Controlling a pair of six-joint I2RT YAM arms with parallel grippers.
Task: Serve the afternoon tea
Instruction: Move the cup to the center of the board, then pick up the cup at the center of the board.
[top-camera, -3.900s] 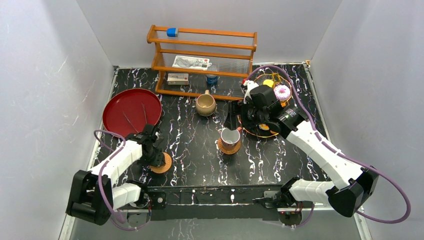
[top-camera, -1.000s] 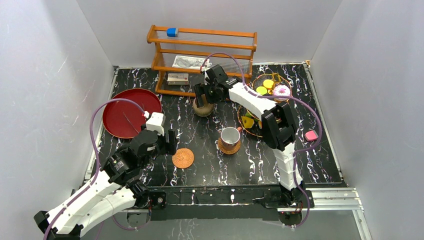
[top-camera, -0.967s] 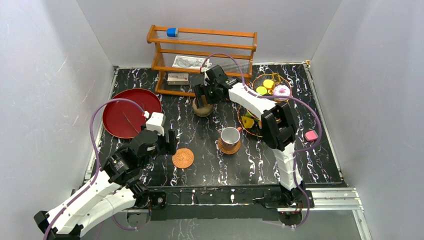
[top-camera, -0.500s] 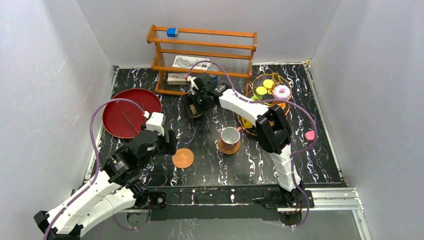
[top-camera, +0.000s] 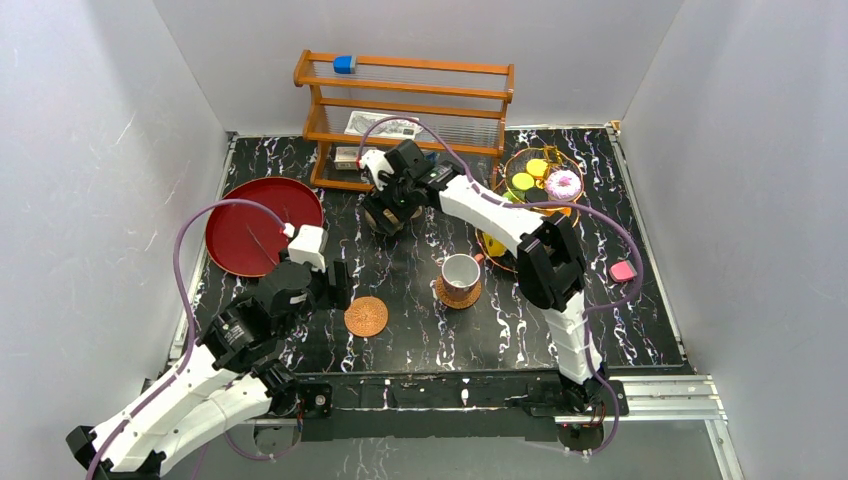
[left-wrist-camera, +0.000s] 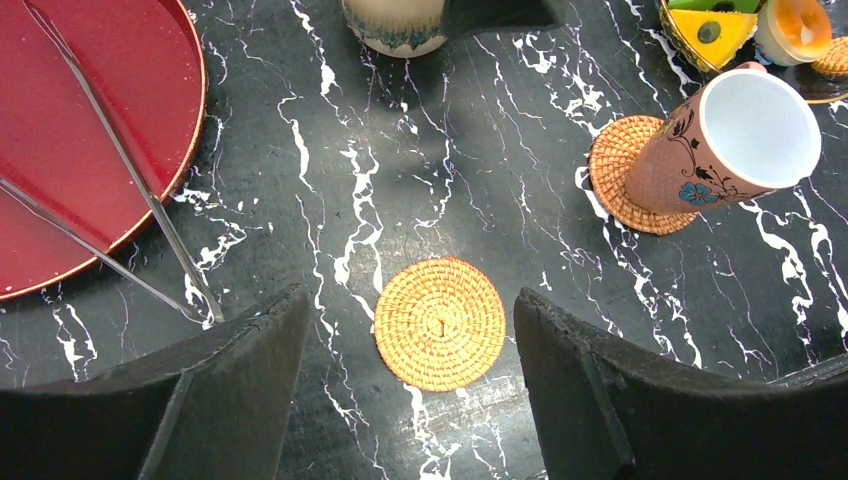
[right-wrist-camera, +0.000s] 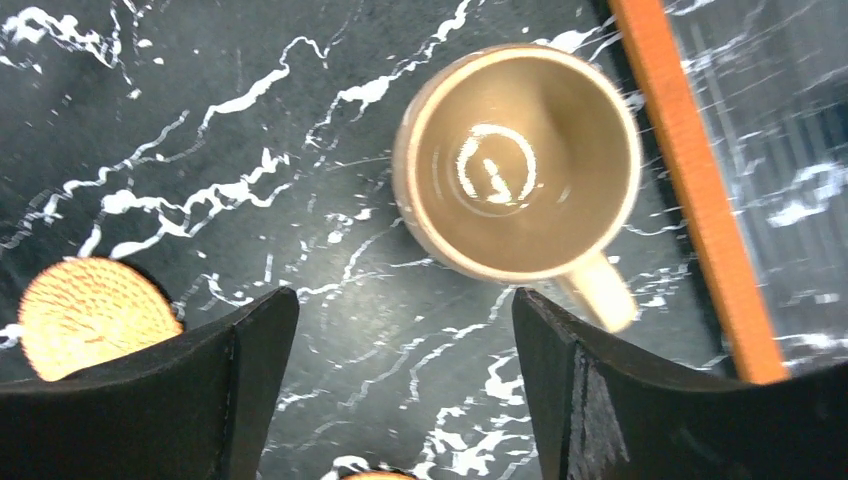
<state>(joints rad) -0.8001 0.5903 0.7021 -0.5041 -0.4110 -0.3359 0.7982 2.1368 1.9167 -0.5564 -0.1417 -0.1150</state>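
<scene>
The tan mug (right-wrist-camera: 515, 160) stands upright and empty just in front of the wooden rack, its handle (right-wrist-camera: 600, 290) pointing toward my right fingers. My right gripper (right-wrist-camera: 405, 380) (top-camera: 388, 205) hovers open above it, with the mug ahead of the fingertips and not between them. A bare woven coaster (left-wrist-camera: 440, 322) (top-camera: 366, 316) lies under my open left gripper (left-wrist-camera: 405, 300) (top-camera: 335, 285), which holds nothing. The white red-handled cup (top-camera: 460, 270) (left-wrist-camera: 735, 140) sits on the second coaster (left-wrist-camera: 620, 175). The gold-rimmed tiered stand (top-camera: 500, 170) holds toy pastries (top-camera: 563, 183).
The wooden rack (top-camera: 400, 110) stands at the back, its orange rail (right-wrist-camera: 690, 180) close to the mug. A red tray (top-camera: 245, 225) with metal tongs (left-wrist-camera: 130, 180) lies at the left. A small pink item (top-camera: 622, 270) lies at the right.
My right gripper has swung leftward along the front of the rack and now sits over the mug. The left arm has risen and its gripper opened; the cup and its coaster have stayed put.
</scene>
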